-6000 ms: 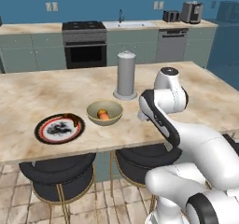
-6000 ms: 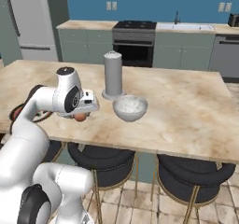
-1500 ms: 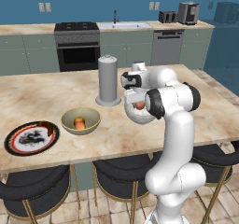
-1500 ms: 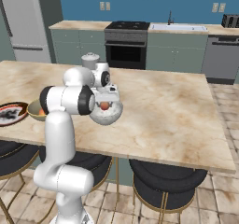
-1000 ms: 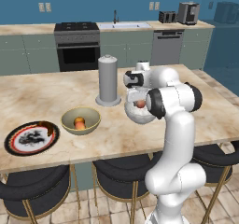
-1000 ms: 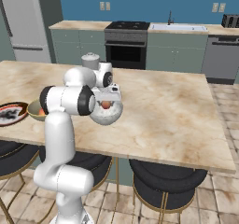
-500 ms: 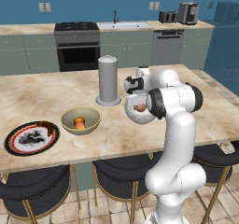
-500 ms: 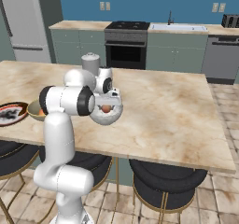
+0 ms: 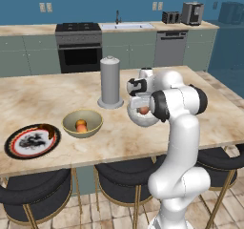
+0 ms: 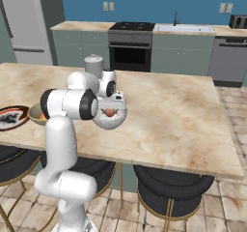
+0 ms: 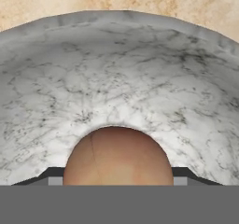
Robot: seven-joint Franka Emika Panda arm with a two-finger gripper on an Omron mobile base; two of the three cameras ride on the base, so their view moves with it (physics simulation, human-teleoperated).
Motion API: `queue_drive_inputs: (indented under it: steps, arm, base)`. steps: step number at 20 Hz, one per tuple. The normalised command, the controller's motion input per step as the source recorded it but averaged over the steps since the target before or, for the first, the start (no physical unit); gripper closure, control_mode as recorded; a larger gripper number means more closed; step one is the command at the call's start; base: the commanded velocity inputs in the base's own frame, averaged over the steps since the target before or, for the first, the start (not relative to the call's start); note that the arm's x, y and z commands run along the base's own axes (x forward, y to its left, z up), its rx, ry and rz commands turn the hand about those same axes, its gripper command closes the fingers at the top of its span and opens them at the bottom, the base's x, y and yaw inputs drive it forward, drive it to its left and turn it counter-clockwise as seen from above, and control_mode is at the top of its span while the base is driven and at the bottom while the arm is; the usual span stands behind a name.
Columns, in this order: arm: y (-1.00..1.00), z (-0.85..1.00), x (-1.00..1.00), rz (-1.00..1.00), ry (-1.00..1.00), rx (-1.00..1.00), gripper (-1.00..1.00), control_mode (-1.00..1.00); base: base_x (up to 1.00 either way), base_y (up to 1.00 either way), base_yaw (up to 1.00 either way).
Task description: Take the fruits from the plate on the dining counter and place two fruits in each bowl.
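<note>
My tool [image 11: 117, 181] is pinching the reddish-brown fruit [image 11: 117, 157] between its tips, low inside the white-grey speckled bowl [image 11: 121, 83]. From the left base view I see that bowl [image 9: 138, 120] on the desk [image 9: 52, 97], just right of the tall grey cylinder [image 9: 110, 82]. Further left sits the olive-yellow bowl [image 9: 82, 122] with a yellow-orange and a pinkish-orange fruit [image 9: 81, 125] in it, and left of that, near the desk's front edge, the plate [image 9: 32, 140].
</note>
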Motion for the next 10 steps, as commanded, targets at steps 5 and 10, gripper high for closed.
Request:
queue_drive_inputs:
  steps: [5, 10]
  arm:
    - [0.00, 0.00, 0.00, 0.00, 0.00, 0.00, -1.00, -1.00]
    - [0.00, 0.17, 0.00, -0.01, 0.00, -0.01, -1.00, -1.00]
  base:
    - [0.00, 0.00, 0.00]
    - [0.00, 0.00, 0.00]
